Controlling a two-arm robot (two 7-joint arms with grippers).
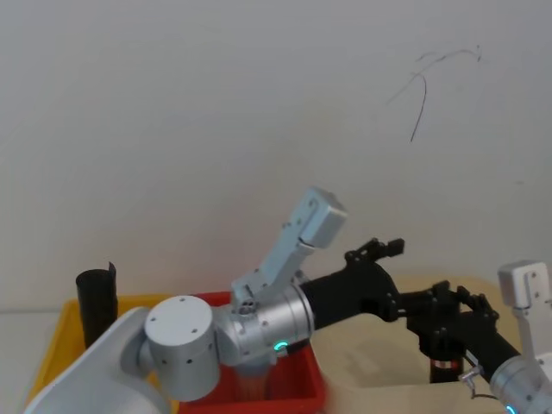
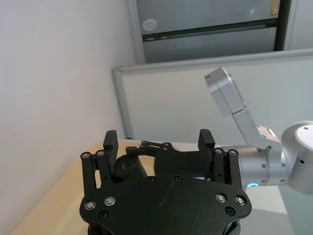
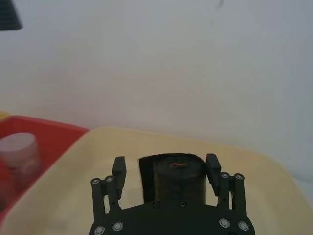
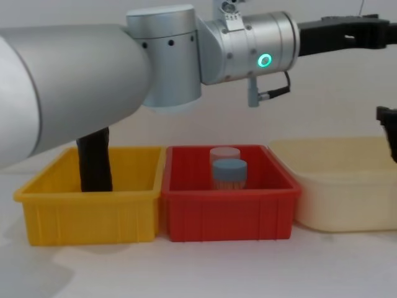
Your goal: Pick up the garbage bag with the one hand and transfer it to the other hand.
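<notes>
The garbage bag point(image 1: 445, 366), a black roll with a red label band, stands upright in the cream bin point(image 1: 371, 379). My right gripper point(image 1: 455, 304) straddles its upper part. In the right wrist view the garbage bag point(image 3: 171, 178) sits between the open fingers point(image 3: 119, 170), with a gap showing on one side. My left gripper point(image 1: 377, 250) hangs open and empty in the air, up and to the left of the right one. From the left wrist, the left gripper point(image 2: 158, 142) faces the garbage bag point(image 2: 128, 169).
A yellow bin point(image 4: 87, 208) on the left holds a plain black roll point(image 4: 94, 164). The red bin point(image 4: 226, 205) in the middle holds two jars point(image 4: 228, 171). My thick left arm point(image 4: 186, 49) spans the space above the bins.
</notes>
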